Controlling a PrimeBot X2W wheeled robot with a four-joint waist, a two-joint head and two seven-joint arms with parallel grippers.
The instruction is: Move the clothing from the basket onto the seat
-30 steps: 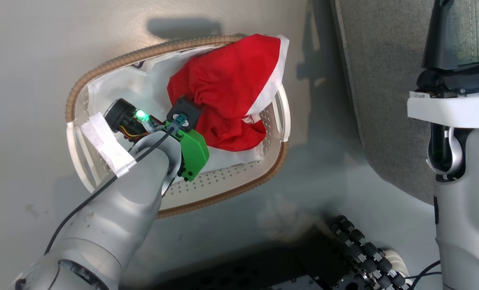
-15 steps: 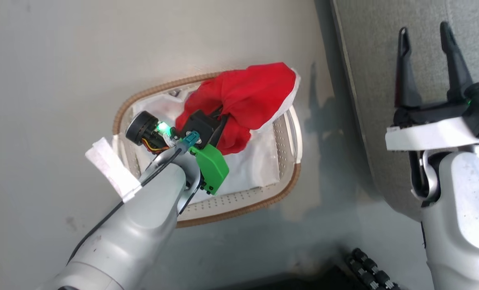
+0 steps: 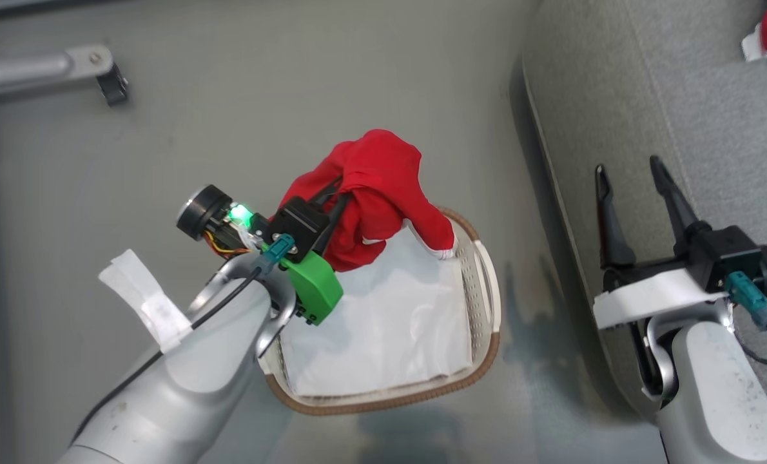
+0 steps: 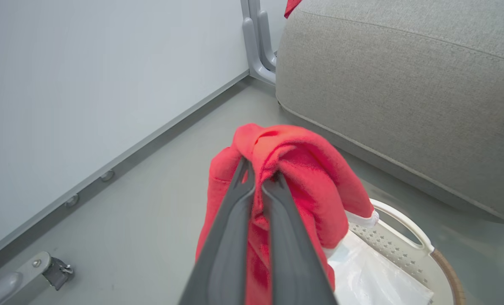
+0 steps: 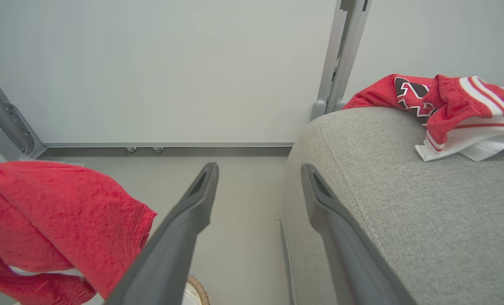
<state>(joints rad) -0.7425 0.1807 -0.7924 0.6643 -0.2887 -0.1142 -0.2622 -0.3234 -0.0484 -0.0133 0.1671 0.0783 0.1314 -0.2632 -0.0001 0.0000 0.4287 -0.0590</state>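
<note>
My left tool point(image 4: 261, 174) is clamped on a red garment point(image 3: 377, 187), which hangs above the basket point(image 3: 488, 303). My right tool point(image 3: 627, 166) waits with its fingers apart beside the seat point(image 3: 712, 96). I judge this the carry step: next I swing the garment across, high enough to clear the seat's edge, then let go.

Bare floor point(image 3: 526, 341) lies open between basket point(image 3: 488, 290) and seat point(image 3: 615, 96).

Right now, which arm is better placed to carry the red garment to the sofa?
The left. The left gripper is shut on the red garment, held up over the basket. The right gripper is open and empty at the sofa edge.
</note>
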